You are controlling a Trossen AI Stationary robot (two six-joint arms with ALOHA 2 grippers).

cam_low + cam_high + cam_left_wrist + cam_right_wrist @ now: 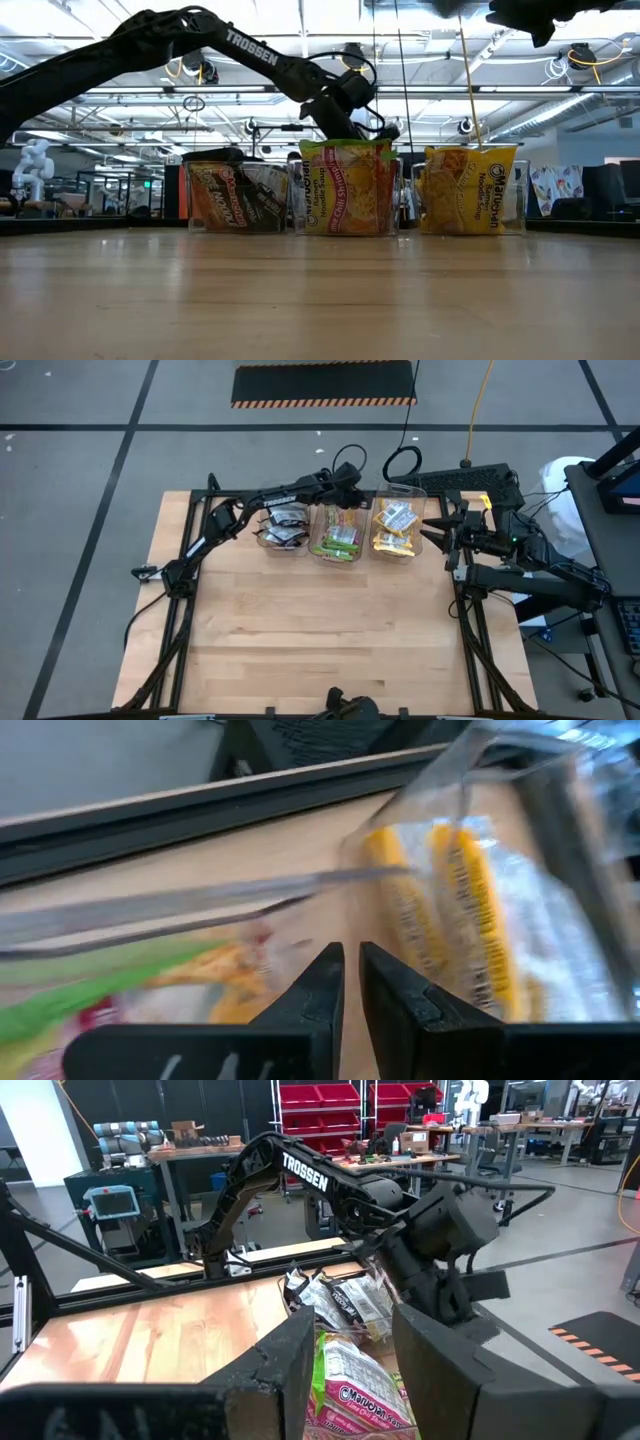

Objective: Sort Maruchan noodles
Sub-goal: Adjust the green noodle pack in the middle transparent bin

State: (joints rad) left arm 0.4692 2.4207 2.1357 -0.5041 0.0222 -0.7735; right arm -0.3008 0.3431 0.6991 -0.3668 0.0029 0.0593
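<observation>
Maruchan noodles (340, 540) sorted by colour into three clear bins (312, 550) on the table's (320, 650) far side. Left gripper (352, 491) hovered by the middle bin's far right corner, fingers nearly closed, empty. Right gripper (432, 528) waited beside the yellow bin, partly open, empty.

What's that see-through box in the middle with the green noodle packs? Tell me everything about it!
The middle bin is a clear plastic box with an open top, standing upright on the wooden table between two other clear bins. Lime-green and pink noodle packets fill it, standing on edge and poking above its rim. The left hand is above its far edge.
</observation>
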